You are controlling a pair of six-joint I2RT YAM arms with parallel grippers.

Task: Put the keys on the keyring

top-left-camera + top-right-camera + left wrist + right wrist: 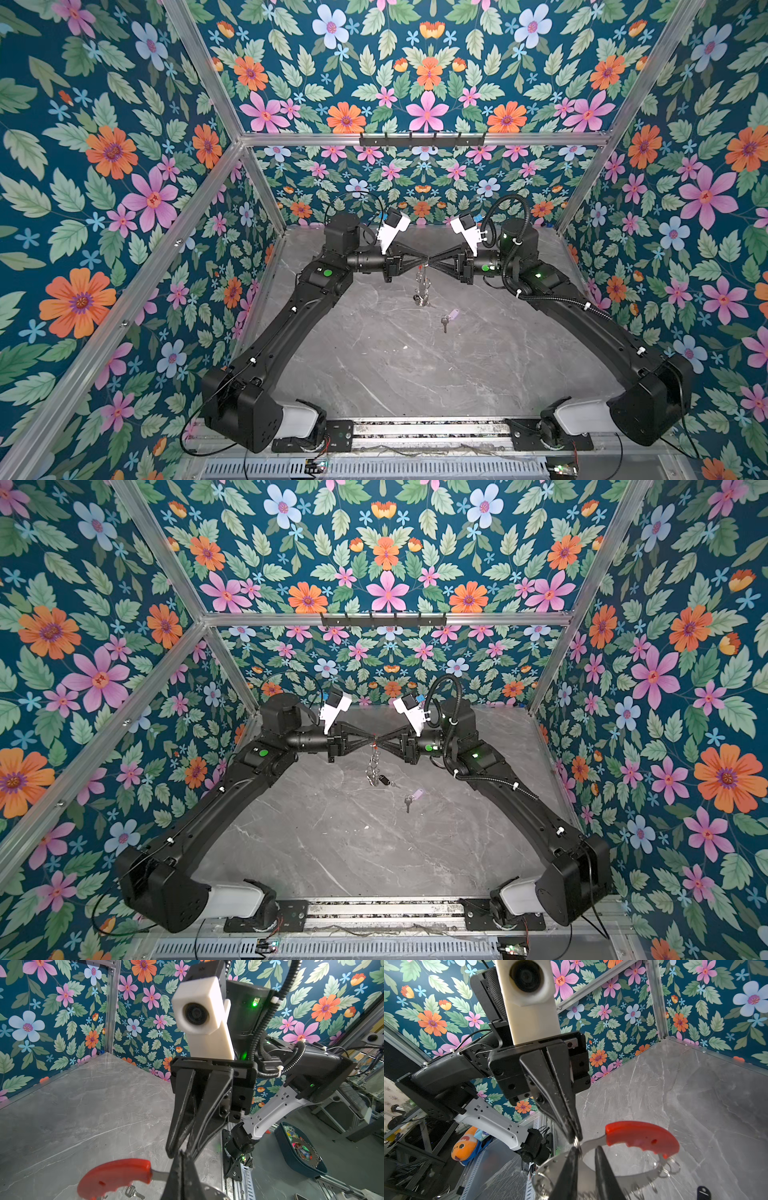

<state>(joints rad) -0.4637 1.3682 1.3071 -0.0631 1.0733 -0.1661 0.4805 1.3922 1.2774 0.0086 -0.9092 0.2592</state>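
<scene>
Above worktop (374, 365) ctr, L claw (181, 1157) clamped on keyring (641, 1138) metal band; R claw (586, 1148) slightly apart, tip-to-tip w/ it.

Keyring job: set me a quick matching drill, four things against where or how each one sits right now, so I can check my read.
Things:
1 keyring
2 lilac key tag
3 black key tag
4 left gripper

States:
A jaws shut on the keyring
B lying on the table, well clear of the keyring
C held up in the air
D on the table, close by the keyring

Pairs: 1-C, 2-B, 3-D, 4-A
</scene>
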